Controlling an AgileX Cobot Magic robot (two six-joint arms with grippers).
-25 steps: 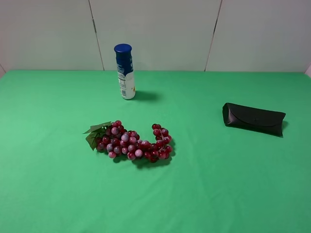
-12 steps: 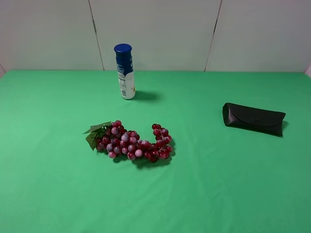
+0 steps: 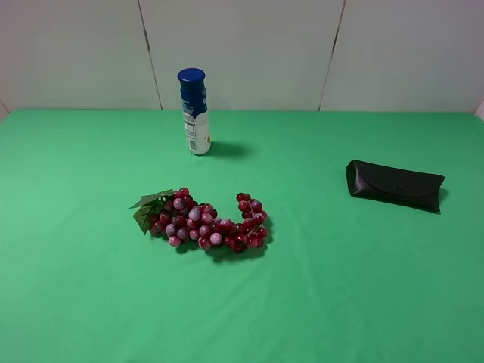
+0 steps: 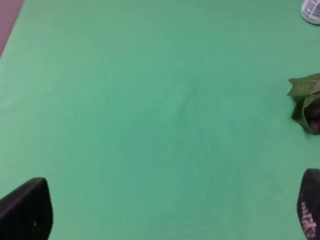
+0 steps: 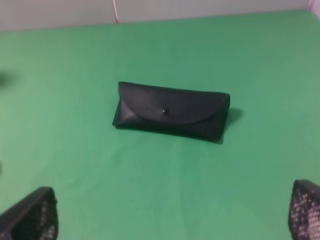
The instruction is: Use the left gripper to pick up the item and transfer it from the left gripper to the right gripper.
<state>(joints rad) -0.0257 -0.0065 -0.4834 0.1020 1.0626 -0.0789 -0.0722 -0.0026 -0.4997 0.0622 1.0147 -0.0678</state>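
The item, a flat black glasses case [image 3: 395, 185] with a fold-over flap and snap button, lies on the green table at the right. It also shows in the right wrist view [image 5: 171, 110], well ahead of my right gripper [image 5: 175, 220], whose fingers stand wide apart and empty. My left gripper [image 4: 170, 215] is open and empty over bare green cloth, with grape leaves [image 4: 306, 100] off to one side. Neither arm shows in the exterior high view.
A red grape bunch [image 3: 206, 221] with green leaves lies left of centre. A blue-capped white-and-blue bottle [image 3: 195, 112] stands upright at the back, its base also in the left wrist view [image 4: 311, 11]. A white panel wall [image 3: 242, 53] backs the table.
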